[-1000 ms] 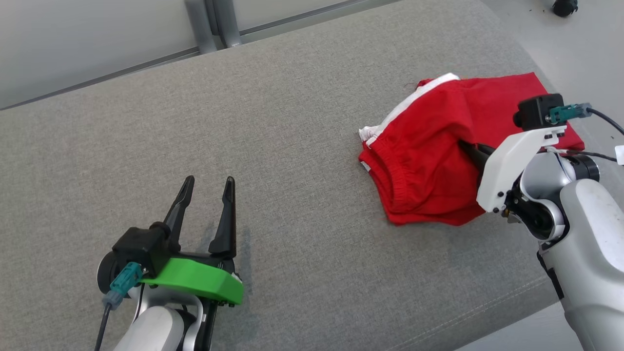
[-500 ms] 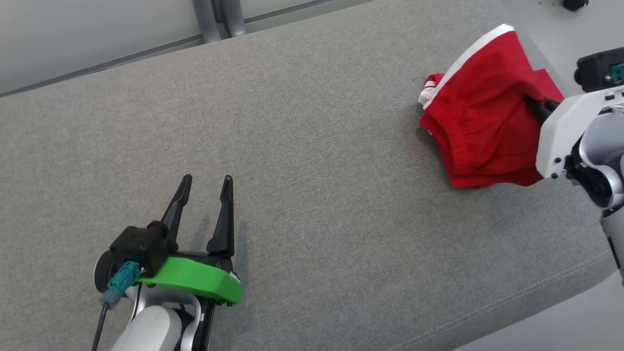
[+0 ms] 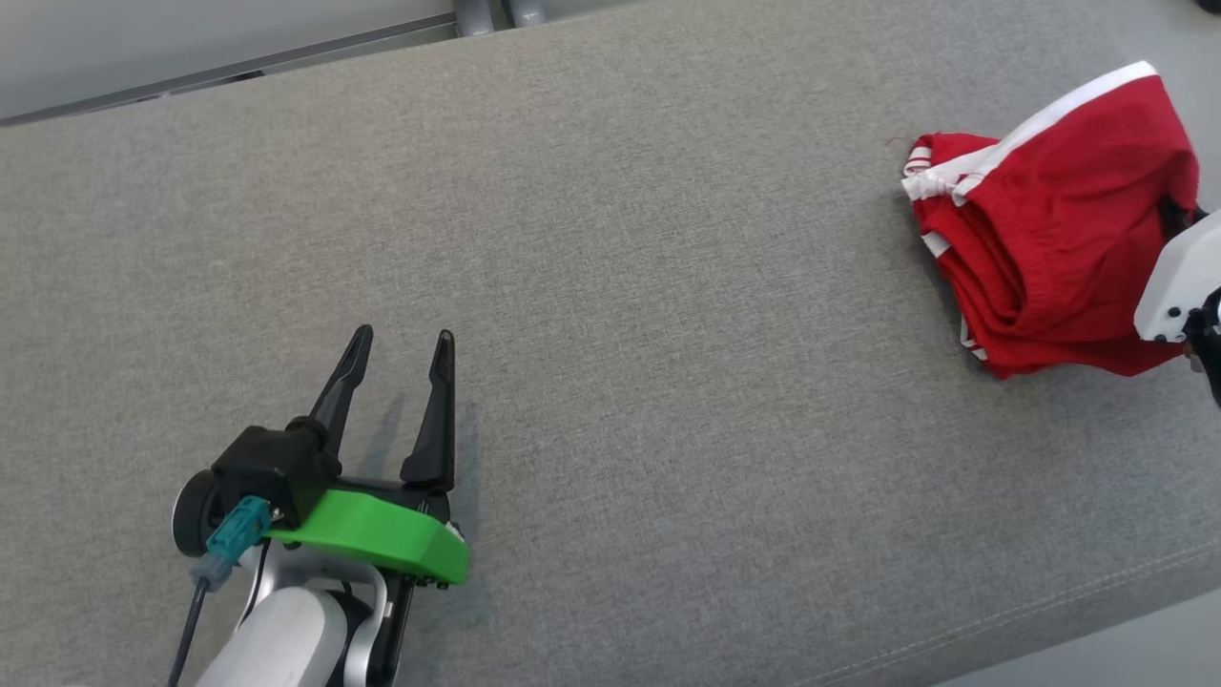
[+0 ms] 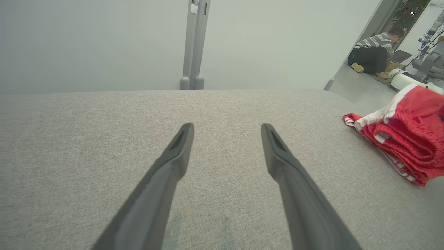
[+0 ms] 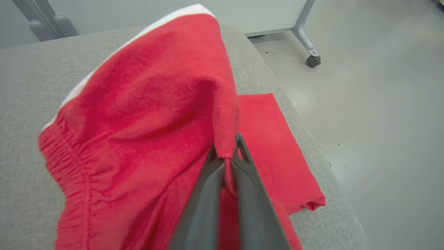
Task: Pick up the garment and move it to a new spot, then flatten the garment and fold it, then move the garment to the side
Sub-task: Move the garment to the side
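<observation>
You are handling the garment (image 3: 1049, 229), a pair of red shorts with white trim. It is light, limp cloth that sags and bunches from any single pinch, so it should carry easily but will not keep its shape. For flattening, the elastic waistband or a hem corner looks like a better hold than a mid-panel fold.

The shorts sit at the upper right of the head view, near the end of the grey cushion (image 3: 610, 286), partly pulled up into a peak and partly resting flat. Your right gripper (image 5: 225, 152) is pinched tight on a fold of the red fabric. Your left gripper (image 3: 403, 332) stands spread and empty at lower left.

Compared with a second ago, the shorts are farther from the left gripper, taller and less spread out. The camera has shifted too.
</observation>
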Available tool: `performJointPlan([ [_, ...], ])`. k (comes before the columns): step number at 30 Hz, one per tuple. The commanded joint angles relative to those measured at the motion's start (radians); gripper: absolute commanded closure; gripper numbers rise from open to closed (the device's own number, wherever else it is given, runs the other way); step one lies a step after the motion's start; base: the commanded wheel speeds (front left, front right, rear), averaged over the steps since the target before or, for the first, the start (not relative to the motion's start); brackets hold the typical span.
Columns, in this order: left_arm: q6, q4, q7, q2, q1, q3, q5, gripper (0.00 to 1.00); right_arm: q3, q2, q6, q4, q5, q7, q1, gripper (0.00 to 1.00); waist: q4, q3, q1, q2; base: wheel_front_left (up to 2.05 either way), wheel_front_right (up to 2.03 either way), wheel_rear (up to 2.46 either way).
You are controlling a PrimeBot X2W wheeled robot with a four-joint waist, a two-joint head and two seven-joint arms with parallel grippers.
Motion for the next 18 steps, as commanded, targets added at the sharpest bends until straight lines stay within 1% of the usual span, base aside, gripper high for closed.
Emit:
performJointPlan([
  [1, 0.003, -0.007, 0.005, 0.011, -0.02, 0.0, 0.005, 0.0, -0.026, 0.006, 0.0, 0.037, -0.024, -0.027, -0.023, 1.0, 0.02, 0.019, 0.0, 0.0059, 0.0, 0.0, 0.0],
  [8, 0.012, -0.025, 0.021, 0.021, -0.028, -0.007, 0.014, 0.0, -0.137, 0.006, 0.0, 0.198, -0.099, -0.105, -0.082, 1.0, 0.048, 0.041, 0.0, 0.0059, 0.0, 0.0, 0.0],
  [9, 0.012, -0.025, 0.021, 0.021, -0.028, -0.007, 0.014, 0.0, -0.137, 0.006, 0.0, 0.198, -0.099, -0.105, -0.082, 1.0, 0.048, 0.041, 0.0, 0.0059, 0.0, 0.0, 0.0],
  [14, 0.014, -0.03, 0.024, 0.025, -0.025, -0.009, 0.014, 0.0, -0.197, 0.012, 0.0, 0.283, -0.139, -0.151, -0.114, 1.0, 0.055, 0.047, 0.0, 0.0059, 0.0, 0.0, 0.0],
  [15, 0.016, -0.031, 0.024, 0.025, -0.024, -0.009, 0.014, 0.0, -0.207, 0.013, 0.0, 0.296, -0.15, -0.161, -0.12, 0.98, 0.056, 0.047, 0.0, 0.0059, 0.0, 0.0, 0.0],
  [16, 0.018, -0.031, 0.024, 0.026, -0.023, -0.009, 0.014, 0.0, -0.216, 0.013, 0.0, 0.308, -0.161, -0.169, -0.125, 0.8, 0.056, 0.047, 0.0, 0.0059, 0.0, 0.0, 0.0],
  [17, 0.019, -0.031, 0.023, 0.027, -0.022, -0.009, 0.014, 0.0, -0.229, 0.009, 0.0, 0.32, -0.169, -0.179, -0.13, 0.51, 0.056, 0.047, 0.0, 0.0059, 0.0, 0.0, 0.0],
  [18, 0.019, -0.032, 0.024, 0.027, -0.023, -0.01, 0.014, 0.0, -0.24, -0.001, 0.0, 0.33, -0.182, -0.194, -0.137, 0.0, 0.056, 0.047, 0.0, 0.0059, 0.0, 0.0, 0.0],
])
